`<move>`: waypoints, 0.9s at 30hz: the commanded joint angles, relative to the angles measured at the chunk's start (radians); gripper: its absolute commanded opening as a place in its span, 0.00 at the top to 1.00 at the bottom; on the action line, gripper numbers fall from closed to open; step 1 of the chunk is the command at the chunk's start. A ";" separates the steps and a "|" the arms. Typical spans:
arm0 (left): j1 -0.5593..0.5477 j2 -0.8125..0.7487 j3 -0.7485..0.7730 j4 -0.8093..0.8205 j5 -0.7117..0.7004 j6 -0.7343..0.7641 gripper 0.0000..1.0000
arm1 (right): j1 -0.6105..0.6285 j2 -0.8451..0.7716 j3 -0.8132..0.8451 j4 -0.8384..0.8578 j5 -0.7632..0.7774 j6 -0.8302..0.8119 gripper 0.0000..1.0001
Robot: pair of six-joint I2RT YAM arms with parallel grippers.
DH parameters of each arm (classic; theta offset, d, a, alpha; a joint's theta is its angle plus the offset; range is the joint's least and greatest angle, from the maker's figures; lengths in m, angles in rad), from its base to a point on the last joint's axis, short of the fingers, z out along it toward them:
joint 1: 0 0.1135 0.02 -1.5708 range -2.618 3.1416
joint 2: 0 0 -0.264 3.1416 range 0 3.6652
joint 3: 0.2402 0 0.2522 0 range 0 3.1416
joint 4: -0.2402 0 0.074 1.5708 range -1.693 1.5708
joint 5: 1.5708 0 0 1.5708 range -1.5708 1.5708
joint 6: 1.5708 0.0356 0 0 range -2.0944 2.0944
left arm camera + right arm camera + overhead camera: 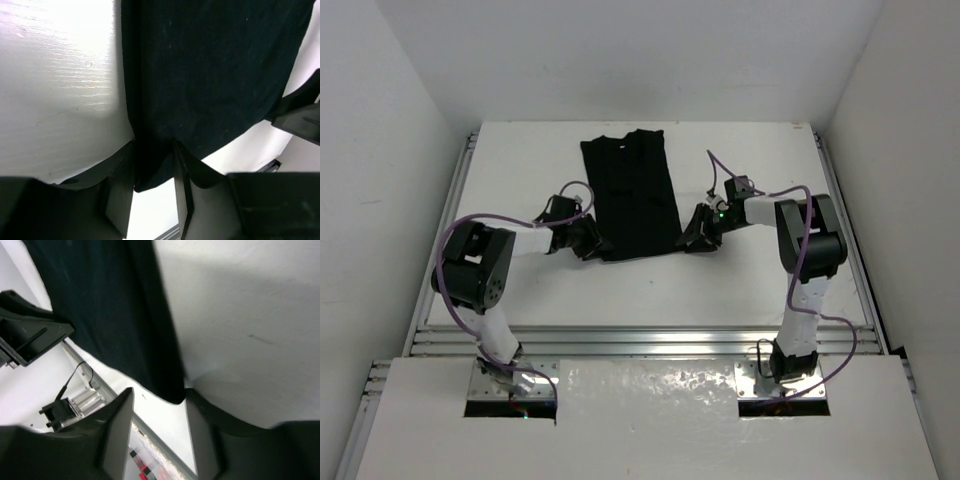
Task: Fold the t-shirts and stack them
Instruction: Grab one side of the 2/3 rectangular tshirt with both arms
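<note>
One black t-shirt (632,195) lies on the white table (520,160), folded into a long strip with its neck end far from me. My left gripper (592,240) is at the strip's near left corner. In the left wrist view (154,147) its jaws stand apart with that corner of the shirt (210,75) between them. My right gripper (695,238) is at the near right corner. In the right wrist view (157,395) it is open, and the shirt's (110,305) corner tip lies just inside the right finger (200,430).
A metal rail (640,340) runs along the table's near edge and also shows in the right wrist view (85,400). White walls close in the table on the left, right and back. Purple cables (760,190) loop off both arms.
</note>
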 commanded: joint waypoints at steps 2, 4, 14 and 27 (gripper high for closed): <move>-0.015 0.025 -0.062 0.008 -0.011 0.016 0.72 | 0.003 0.049 -0.001 0.028 0.090 -0.016 0.58; -0.017 0.021 -0.071 -0.018 -0.008 0.020 0.79 | 0.003 0.042 -0.009 0.043 0.072 0.002 0.65; -0.017 -0.097 -0.060 -0.233 -0.046 0.063 0.95 | 0.003 -0.049 -0.084 0.140 -0.006 0.088 1.00; -0.026 -0.314 -0.242 -0.327 -0.083 -0.019 0.35 | 0.003 -0.217 -0.294 0.243 0.058 0.287 1.00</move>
